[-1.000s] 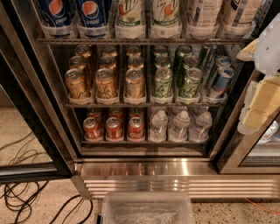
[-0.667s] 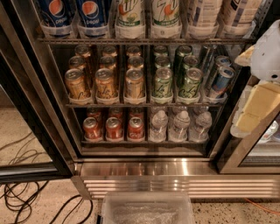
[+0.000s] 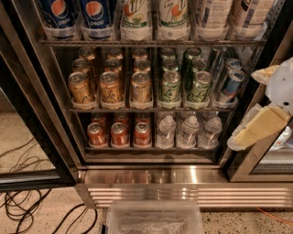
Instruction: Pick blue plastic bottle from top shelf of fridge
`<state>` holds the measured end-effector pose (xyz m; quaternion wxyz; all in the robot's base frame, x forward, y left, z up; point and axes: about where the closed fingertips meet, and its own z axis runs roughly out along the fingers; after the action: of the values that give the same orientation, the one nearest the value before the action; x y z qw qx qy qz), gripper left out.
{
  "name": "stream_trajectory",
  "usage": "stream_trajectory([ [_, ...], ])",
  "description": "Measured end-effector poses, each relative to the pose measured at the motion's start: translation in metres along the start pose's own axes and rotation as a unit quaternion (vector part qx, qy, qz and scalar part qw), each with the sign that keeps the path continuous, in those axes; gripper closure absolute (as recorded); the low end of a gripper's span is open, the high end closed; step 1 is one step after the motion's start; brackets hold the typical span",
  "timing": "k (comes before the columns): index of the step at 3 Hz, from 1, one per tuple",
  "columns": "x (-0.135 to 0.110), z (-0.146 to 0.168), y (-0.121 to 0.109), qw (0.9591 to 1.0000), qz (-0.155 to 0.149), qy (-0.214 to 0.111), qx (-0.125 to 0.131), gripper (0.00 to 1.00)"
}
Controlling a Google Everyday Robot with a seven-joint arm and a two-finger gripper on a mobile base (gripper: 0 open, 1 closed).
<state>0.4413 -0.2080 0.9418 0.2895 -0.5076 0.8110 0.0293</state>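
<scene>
The fridge [image 3: 192, 176] stands open in front of me. Its top shelf [image 3: 151, 42] holds, left to right, two Pepsi bottles, two 7up bottles and two blue plastic bottles with pale striped labels [image 3: 213, 11], [image 3: 249, 11]. Only their lower parts show, seated in white cups. My gripper [image 3: 258, 103] is at the right edge, in front of the fridge's right frame. It is level with the can rack, below and right of the pale bottles. Its fingers are apart and hold nothing.
Gold and green cans [image 3: 139, 87] fill the middle rack. Red cans [image 3: 119, 133] and small water bottles [image 3: 188, 132] fill the lowest. The glass door [image 3: 20, 137] hangs open at left. Black cables [image 3: 27, 210] lie on the floor. A clear plastic bin [image 3: 153, 219] sits below.
My gripper has moved down and turned, its fingers swinging left toward the fridge's right frame. Nothing on the shelves has moved.
</scene>
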Motion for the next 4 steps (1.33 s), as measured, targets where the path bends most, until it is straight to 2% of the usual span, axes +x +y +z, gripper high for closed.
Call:
stream_trajectory([
  [1,-0.003,0.003,0.002,0.9971,0.012,-0.063,0.042,0.00],
  [2,-0.019,0.001,-0.012,0.9864,0.003,-0.133,0.097,0.00],
  [3,-0.033,-0.010,-0.039,0.9659,0.000,-0.200,0.164,0.00],
  [4,-0.043,-0.024,-0.062,0.9451,-0.005,-0.241,0.221,0.00],
])
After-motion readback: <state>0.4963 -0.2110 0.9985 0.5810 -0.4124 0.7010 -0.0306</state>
